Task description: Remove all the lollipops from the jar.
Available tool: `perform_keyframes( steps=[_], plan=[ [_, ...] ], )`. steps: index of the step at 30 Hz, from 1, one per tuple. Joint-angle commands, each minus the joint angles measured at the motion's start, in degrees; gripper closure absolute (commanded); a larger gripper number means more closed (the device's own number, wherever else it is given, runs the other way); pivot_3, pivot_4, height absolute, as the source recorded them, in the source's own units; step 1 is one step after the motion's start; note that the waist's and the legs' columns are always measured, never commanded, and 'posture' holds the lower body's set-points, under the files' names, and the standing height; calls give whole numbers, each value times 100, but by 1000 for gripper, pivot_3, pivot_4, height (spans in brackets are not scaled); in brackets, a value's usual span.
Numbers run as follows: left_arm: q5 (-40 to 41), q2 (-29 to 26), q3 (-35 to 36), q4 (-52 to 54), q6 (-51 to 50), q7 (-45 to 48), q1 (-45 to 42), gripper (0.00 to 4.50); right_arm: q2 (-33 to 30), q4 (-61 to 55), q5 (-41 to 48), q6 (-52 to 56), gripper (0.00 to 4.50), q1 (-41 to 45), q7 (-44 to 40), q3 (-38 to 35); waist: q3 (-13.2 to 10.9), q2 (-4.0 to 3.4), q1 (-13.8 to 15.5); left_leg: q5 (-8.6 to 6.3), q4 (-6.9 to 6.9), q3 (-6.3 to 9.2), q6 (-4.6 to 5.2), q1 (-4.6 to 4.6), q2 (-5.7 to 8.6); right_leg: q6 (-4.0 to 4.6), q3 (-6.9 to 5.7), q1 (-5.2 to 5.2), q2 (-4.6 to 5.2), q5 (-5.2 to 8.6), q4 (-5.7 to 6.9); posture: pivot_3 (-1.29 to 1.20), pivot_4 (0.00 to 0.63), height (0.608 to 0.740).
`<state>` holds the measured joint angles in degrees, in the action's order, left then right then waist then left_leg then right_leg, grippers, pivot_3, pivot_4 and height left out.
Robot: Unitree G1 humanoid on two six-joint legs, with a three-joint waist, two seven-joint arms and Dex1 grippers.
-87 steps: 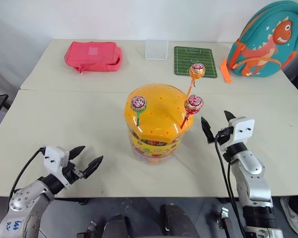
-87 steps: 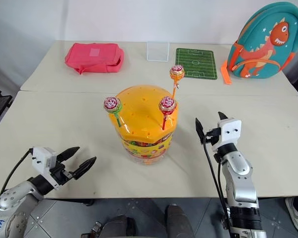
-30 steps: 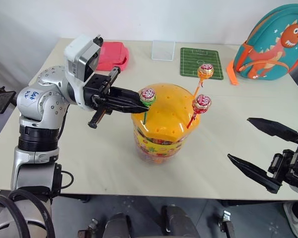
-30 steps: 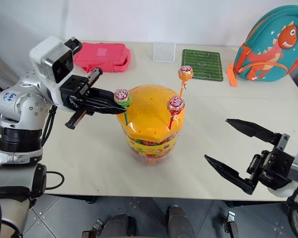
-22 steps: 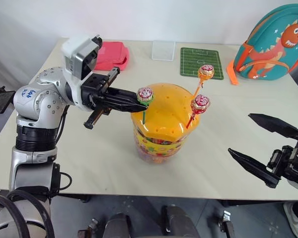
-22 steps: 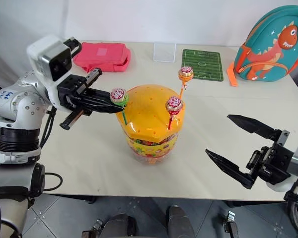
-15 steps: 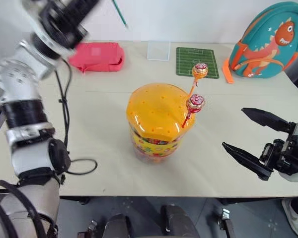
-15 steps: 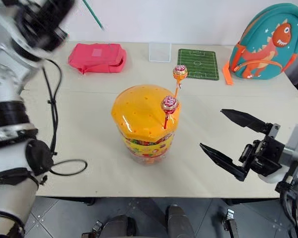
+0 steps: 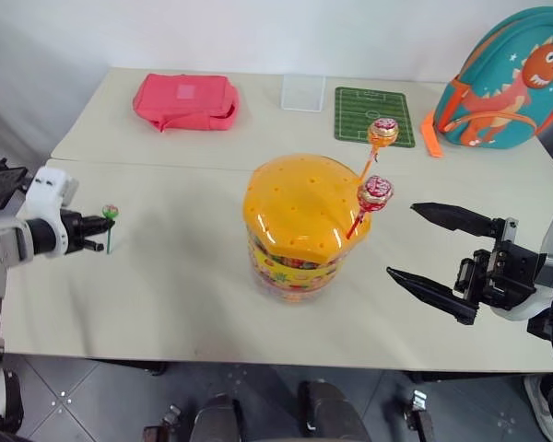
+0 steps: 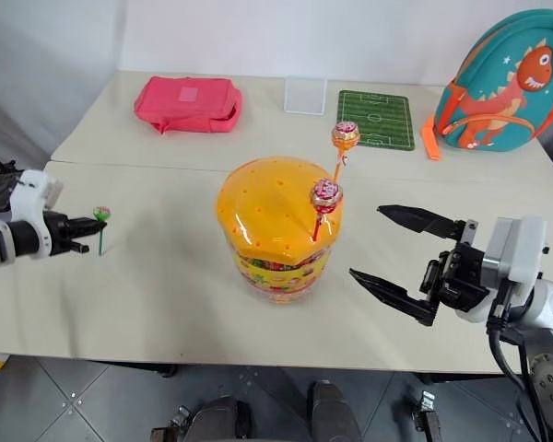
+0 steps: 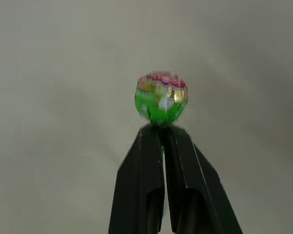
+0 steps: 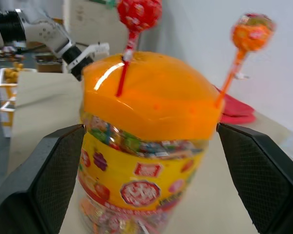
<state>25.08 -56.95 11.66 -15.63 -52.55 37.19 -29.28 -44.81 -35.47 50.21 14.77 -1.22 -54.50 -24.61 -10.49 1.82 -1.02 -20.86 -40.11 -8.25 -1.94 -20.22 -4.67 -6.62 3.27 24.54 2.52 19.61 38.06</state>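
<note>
The bench (image 9: pixel 166 295) is pale and carries everything here. At its far right corner leans a teal backpack (image 9: pixel 500 78) with an orange dinosaur, and at the far left lies a pink pouch (image 9: pixel 186 99).

The jar (image 9: pixel 301 230) stands at the middle of the bench: a clear tub showing colourful sweets, under a domed orange lid dotted with small holes. Two lollipops rise from the lid's right side, the orange-stick lollipop (image 9: pixel 382 133) farther back and taller, the red-stick lollipop (image 9: pixel 375 191) nearer; the farther has an orange wrapper, the nearer a red-pink one.

The right gripper (image 9: pixel 438 253) hangs released, fingers wide apart, just right of the jar without touching it.

The left gripper (image 9: pixel 99 224) is clenched on the green-stick lollipop (image 9: pixel 110 214), well left of the jar, above the bench's left edge, head upward.
</note>
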Motion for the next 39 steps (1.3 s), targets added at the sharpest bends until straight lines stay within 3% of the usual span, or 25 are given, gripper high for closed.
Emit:
perform_keyframes(
  steps=[1,3,9,12,13,17,22,24,27,33,36,39],
  plan=[
    [58,-206,166,675,-726,-1,666,4452,-133,-95,88,80,0,24,-108,-53,5,7,-2,-1,2,-4,1,1,0,0,3,0,0,0,-6,0,150,740],
    [100,-220,184,813,-977,48,865,4452,-175,-74,133,154,0,49,-135,-78,6,5,-36,-3,7,-11,4,8,3,0,5,-2,2,0,-5,0,150,740],
    [1,-321,80,853,-726,357,1033,2874,-183,-133,287,316,0,-252,-224,-301,7,3,-59,-4,13,-12,0,12,-1,7,5,1,-8,3,-3,0,150,740],
    [74,-298,230,798,-194,772,1138,2002,-170,-197,420,362,0,-308,-206,-327,8,0,-61,-5,13,-18,-1,13,0,7,9,0,-7,3,-5,0,150,740],
    [142,-294,410,745,396,1197,1225,1724,-200,-295,575,471,0,-267,-90,-288,8,0,-59,-5,13,-18,-1,13,-1,7,8,1,-8,3,-6,0,150,740],
    [126,-431,704,637,1786,2140,1457,1724,-150,-509,1032,661,0,-46,237,-185,7,1,-59,-5,11,-18,-1,10,-3,9,5,4,-8,3,-7,0,150,740],
    [442,120,1005,437,3556,2973,930,1724,-173,-529,1140,792,0,247,378,-25,8,3,-8,-7,5,-15,3,3,1,10,1,0,-4,2,-13,0,150,740],
    [1291,545,1233,890,3389,3383,694,1724,-206,-501,1164,862,0,429,444,68,8,2,-6,-10,4,-18,9,2,5,8,3,-1,0,2,-16,0,150,740],
    [2959,904,1140,1972,1654,3031,428,1724,-97,-474,1217,1107,0,1003,882,570,8,6,-45,-12,-1,-18,12,-1,1,3,1,0,2,-1,-13,0,150,740],
    [3800,1254,783,3026,904,2619,157,20,129,-343,970,1355,0,1668,1357,1188,9,1,-116,-12,4,-5,11,3,-4,-2,9,4,0,-4,-2,0,150,740],
    [3796,1294,721,3084,869,2557,92,0,160,-309,871,1351,631,1709,1311,1262,9,2,-116,-12,4,-5,10,3,-4,-2,7,4,-3,-4,-4,0,150,740],
    [3809,1251,697,3075,799,2638,106,0,199,-303,788,1317,1612,1707,1230,1297,9,2,-103,-12,3,-7,10,1,-2,-2,7,3,-2,-4,-12,0,150,740]
  ],
)
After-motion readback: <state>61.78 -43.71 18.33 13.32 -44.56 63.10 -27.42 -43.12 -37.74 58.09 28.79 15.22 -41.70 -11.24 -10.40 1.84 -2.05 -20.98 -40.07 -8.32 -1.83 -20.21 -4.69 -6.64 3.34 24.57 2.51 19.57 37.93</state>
